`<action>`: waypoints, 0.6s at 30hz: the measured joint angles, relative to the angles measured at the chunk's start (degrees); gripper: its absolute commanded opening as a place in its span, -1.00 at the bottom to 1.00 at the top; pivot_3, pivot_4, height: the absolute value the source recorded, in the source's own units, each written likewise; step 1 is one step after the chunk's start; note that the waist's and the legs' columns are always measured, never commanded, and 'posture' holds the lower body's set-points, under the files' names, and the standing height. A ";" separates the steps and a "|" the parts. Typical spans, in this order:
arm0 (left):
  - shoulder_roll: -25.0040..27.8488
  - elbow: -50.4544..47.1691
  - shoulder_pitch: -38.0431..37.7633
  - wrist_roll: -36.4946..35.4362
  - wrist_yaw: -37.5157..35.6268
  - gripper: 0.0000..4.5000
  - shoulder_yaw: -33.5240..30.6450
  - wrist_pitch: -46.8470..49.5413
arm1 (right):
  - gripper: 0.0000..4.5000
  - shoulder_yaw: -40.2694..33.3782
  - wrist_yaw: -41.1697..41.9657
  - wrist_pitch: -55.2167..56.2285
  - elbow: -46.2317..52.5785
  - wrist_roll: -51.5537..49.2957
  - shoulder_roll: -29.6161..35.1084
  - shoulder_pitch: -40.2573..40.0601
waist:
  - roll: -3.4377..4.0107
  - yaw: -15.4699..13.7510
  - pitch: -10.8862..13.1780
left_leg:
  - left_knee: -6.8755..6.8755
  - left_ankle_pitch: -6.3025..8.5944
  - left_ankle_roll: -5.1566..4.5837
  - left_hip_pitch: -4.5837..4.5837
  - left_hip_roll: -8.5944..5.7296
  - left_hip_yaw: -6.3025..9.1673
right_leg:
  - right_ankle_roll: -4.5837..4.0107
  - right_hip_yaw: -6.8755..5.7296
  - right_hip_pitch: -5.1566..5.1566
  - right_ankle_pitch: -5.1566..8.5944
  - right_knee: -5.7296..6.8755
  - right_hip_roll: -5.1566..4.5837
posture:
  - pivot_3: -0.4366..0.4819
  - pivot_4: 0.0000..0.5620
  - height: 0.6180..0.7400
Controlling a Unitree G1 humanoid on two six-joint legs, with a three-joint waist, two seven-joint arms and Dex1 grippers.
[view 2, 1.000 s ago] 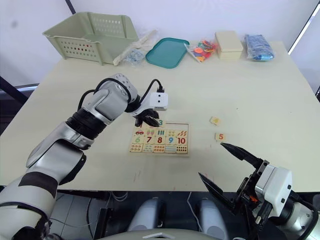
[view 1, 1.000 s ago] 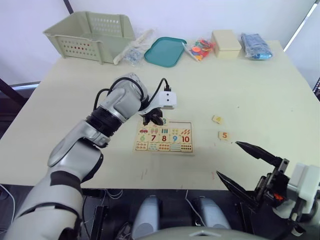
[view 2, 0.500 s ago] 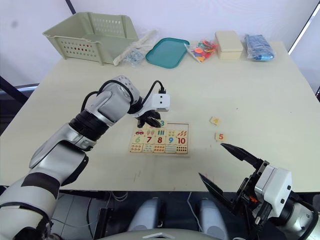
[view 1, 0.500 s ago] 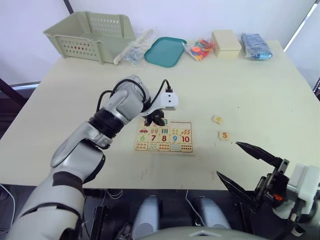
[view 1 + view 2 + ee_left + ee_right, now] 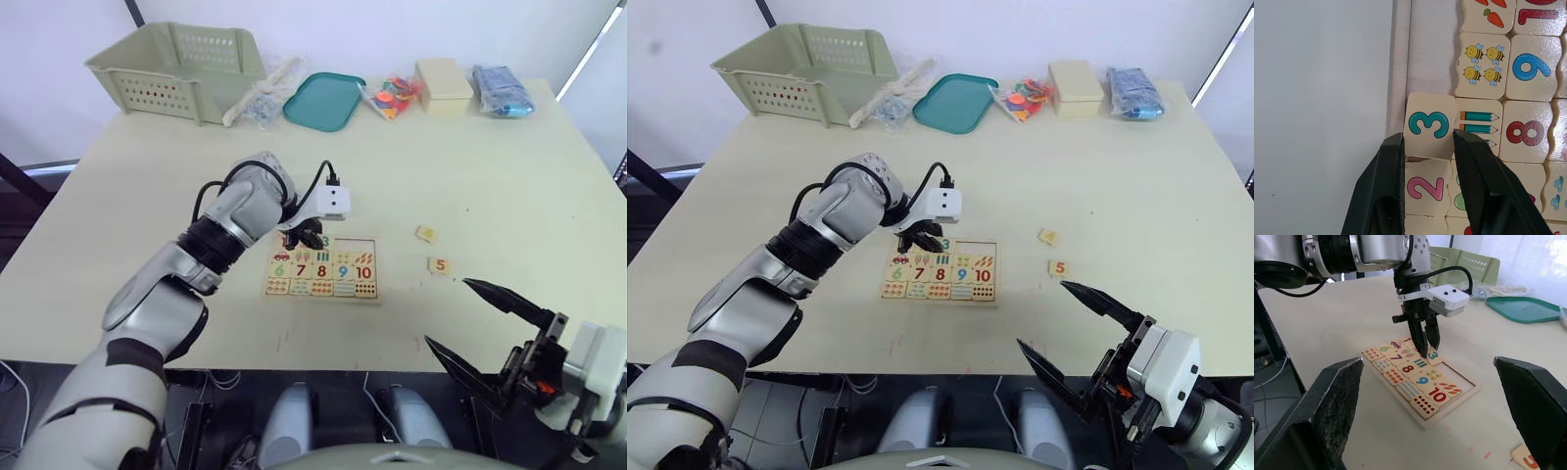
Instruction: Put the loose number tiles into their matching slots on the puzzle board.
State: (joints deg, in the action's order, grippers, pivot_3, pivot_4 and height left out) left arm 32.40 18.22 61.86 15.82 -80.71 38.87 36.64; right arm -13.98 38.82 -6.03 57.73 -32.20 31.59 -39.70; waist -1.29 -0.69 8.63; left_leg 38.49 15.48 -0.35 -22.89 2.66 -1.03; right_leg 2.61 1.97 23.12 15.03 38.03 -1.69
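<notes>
The puzzle board (image 5: 355, 245) lies flat in the middle of the table, with the numbers 6 to 10 and counting pictures in place. My left gripper (image 5: 1427, 147) is over the board's far row of slots, shut on the tile with a teal 3 (image 5: 1430, 125), which sits slightly tilted at its slot. The pink 2 tile (image 5: 1425, 188) lies in the slot beside it. Two loose tiles lie to the right of the board: the orange 5 (image 5: 440, 265) and one whose digit I cannot read (image 5: 425, 234). My right gripper (image 5: 447, 313) hangs open near the table's front edge, empty.
Along the far edge stand a pale green basket (image 5: 176, 67), a clear packet (image 5: 263, 96), a teal tray (image 5: 323, 100), a bag of coloured pieces (image 5: 390, 96), a beige box (image 5: 443, 83) and a blue bag (image 5: 501, 90).
My left gripper has shifted slightly to the right along the board's far row with the 3 tile. The right arm and the loose tiles have not moved.
</notes>
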 measured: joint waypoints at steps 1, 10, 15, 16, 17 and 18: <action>-0.02 0.00 -0.03 0.12 0.00 -0.57 0.00 -0.10 | 1.00 -0.01 -0.02 0.01 0.00 0.00 0.05 -0.03 | 0.00 -0.01 0.00 | 0.00 0.00 0.00 0.00 0.00 0.00 | 0.00 0.00 0.00 0.00 0.00 0.00 | -0.05 -0.47 1.00; -0.03 0.08 -0.13 0.49 -0.03 -0.57 0.00 -1.04 | 1.00 -0.02 -0.38 0.11 0.00 0.00 0.15 -0.43 | 0.00 0.00 0.00 | 0.00 0.00 0.00 0.00 0.00 0.00 | 0.00 0.00 0.00 0.00 0.00 0.00 | -0.05 -0.47 1.00; 0.01 0.10 -0.17 0.81 -0.13 -0.57 0.00 -1.21 | 1.00 -0.02 -0.47 0.40 0.00 0.00 0.29 -0.56 | 0.00 -0.01 0.00 | 0.00 0.00 0.00 0.00 0.00 0.00 | 0.00 0.00 0.00 0.00 0.00 0.00 | -0.05 -0.47 1.00; 0.02 0.10 -0.17 0.92 -0.16 -0.57 0.00 -1.27 | 1.00 -0.02 -0.49 0.43 0.00 0.00 0.31 -0.59 | 0.00 0.00 0.00 | 0.00 0.00 0.00 0.00 0.00 0.00 | 0.00 0.00 0.00 0.00 0.00 0.00 | -0.05 -0.47 1.00; 0.02 0.10 -0.17 0.95 -0.18 -0.57 0.00 -1.36 | 1.00 -0.02 -0.50 0.44 0.00 0.00 0.34 -0.60 | 0.00 -0.01 0.00 | 0.00 0.00 0.00 0.00 0.00 0.00 | 0.00 0.00 0.00 0.00 0.00 0.00 | -0.05 -0.47 1.00; 0.03 0.10 -0.18 0.99 -0.22 -0.57 0.00 -1.52 | 1.00 -0.02 -0.51 0.46 0.00 0.00 0.34 -0.62 | 0.00 -0.01 0.00 | 0.00 0.00 0.00 0.00 0.00 0.00 | 0.00 0.00 0.00 0.00 0.00 0.00 | -0.05 -0.47 1.00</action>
State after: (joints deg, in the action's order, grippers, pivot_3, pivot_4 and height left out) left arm 32.43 18.32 61.68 16.81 -80.93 38.87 35.12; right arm -14.00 38.30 -5.58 57.73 -32.21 31.93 -40.32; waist -1.29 -0.71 8.63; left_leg 38.50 15.48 -0.35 -22.89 2.66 -1.03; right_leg 2.61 1.97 23.12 15.03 38.03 -1.69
